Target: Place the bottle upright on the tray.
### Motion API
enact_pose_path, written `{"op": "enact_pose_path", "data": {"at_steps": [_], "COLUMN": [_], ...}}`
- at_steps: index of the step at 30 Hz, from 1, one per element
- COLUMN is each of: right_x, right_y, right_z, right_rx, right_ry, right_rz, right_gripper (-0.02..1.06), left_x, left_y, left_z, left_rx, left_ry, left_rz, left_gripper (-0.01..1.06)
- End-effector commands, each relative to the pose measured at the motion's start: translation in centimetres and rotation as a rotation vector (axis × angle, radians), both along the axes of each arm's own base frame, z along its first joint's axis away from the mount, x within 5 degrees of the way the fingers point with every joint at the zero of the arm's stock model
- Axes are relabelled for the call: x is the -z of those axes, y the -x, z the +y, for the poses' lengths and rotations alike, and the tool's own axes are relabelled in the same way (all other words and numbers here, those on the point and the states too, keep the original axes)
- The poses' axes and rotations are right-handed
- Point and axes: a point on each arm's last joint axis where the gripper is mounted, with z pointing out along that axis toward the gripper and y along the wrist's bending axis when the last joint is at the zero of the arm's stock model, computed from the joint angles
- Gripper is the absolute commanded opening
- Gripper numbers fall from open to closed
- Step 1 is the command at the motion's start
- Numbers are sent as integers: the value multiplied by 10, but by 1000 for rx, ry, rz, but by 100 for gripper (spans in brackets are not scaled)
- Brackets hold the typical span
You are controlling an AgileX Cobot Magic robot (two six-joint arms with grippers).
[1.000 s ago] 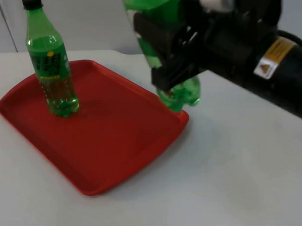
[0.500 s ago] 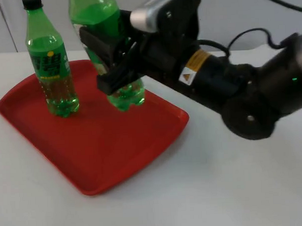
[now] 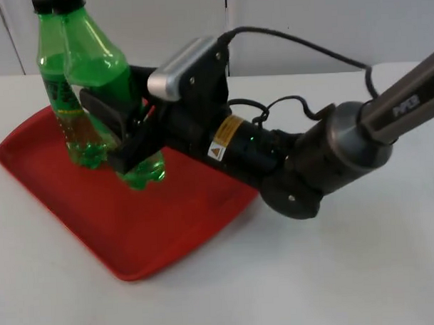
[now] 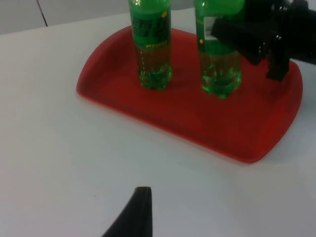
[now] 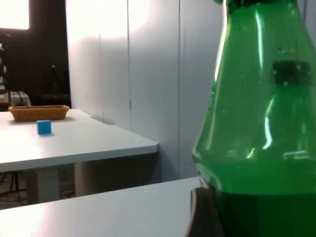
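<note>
Over the red tray [image 3: 76,210], the bottle [image 3: 103,74] is clamped by the right gripper [image 3: 123,134] just beside a second bottle [image 4: 150,44], which could be toppled if nudged.

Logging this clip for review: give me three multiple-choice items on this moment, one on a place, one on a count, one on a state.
1. Where is the held bottle?
A. over the red tray
B. on the bare table
C. in a basket

2. How many green bottles are on or over the tray?
A. one
B. two
C. three

3. What is the right gripper doing?
A. hanging open
B. gripping the tray
C. shut on the held bottle

Answers: 1 A, its base is above the tray floor. 2 B, another bottle stands beside it. 3 C, black fingers clamp its body.
</note>
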Motion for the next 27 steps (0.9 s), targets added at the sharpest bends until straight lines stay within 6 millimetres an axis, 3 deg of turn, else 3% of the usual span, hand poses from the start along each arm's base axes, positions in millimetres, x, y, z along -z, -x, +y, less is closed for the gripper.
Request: {"op": "enact_pose_path", "data": {"at_steps": [1, 10, 27], "right_x": [0, 12, 13], "right_y": [0, -1, 2], "right_z": [6, 9, 10], "right_rx": [-32, -47, -91], "right_ry": [-35, -22, 4], "right_rz": [-13, -12, -36], "right_gripper": [0, 0, 0], "left_x": [1, 1, 1], "left_y": [-1, -1, -1], "left_z": [1, 1, 1], "left_rx": [1, 1, 1], "left_ry": [-6, -6, -6], "left_rz": [-5, -5, -5], "left_gripper": [105, 105, 105]}}
